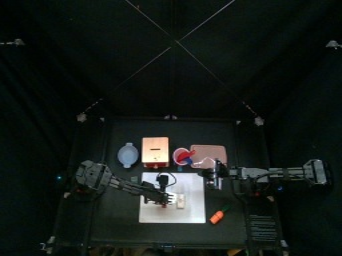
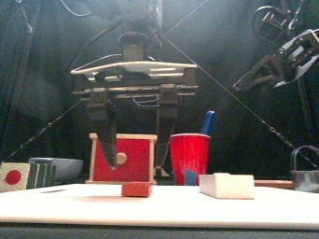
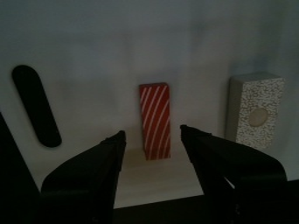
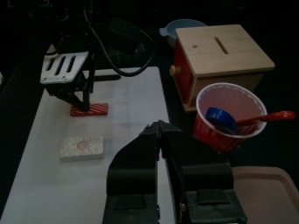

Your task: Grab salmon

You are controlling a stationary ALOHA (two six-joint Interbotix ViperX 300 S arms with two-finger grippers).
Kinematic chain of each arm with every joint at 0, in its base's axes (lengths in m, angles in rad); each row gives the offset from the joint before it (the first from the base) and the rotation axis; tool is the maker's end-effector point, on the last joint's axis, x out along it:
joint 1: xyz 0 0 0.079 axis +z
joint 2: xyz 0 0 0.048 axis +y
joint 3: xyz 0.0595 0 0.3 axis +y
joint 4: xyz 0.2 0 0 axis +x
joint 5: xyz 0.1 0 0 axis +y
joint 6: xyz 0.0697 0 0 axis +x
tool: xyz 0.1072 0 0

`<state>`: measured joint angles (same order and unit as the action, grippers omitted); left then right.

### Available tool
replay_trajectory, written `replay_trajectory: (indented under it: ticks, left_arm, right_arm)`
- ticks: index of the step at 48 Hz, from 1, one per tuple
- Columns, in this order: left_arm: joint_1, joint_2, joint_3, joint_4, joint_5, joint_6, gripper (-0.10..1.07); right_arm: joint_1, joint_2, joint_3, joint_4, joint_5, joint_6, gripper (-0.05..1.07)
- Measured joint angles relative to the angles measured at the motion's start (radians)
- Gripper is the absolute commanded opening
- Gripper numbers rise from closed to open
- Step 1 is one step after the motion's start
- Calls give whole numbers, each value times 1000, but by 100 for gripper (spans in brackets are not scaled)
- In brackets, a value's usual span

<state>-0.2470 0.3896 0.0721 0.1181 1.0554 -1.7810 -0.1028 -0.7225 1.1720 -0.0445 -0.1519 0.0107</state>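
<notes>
Where you look straight down, the left gripper (image 1: 162,190) hangs over the white board (image 1: 190,190) at the table's middle, the salmon too small to make out beneath it; an orange piece (image 1: 214,215) lies off the board near the front edge, and the right arm rests by the red cup (image 1: 183,155)

Front view: your left gripper's jaws stand apart, tips just above the board, holding nothing. Salmon (image 2: 137,189) lies flat on the board below and between them, untouched. White block (image 2: 227,186) sits near it, apart. Wooden box (image 2: 123,158) and red cup behind

Left wrist view: salmon (image 3: 156,121), red with pale stripes, lies between the open jaws; white block (image 3: 256,110) one side, dark strip (image 3: 37,105) the other

Right wrist view: right gripper (image 4: 174,140) jaws closed together, empty, above the table beside the cup (image 4: 230,122); salmon (image 4: 89,109) well apart under the left gripper (image 4: 77,91)
</notes>
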Motion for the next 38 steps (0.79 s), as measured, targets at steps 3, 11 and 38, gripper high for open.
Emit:
replay_trajectory:
  ticks: [3,11,38]
  left_arm:
    - [-2,6,0,3,0,-12,88]
    - [-2,20,0,38,0,-44,88]
    - [-8,69,-31,21,0,-55,87]
  right_arm:
    - [-2,0,2,0,2,0,6]
    - [0,2,2,0,9,0,6]
    - [-9,0,15,0,31,0,6]
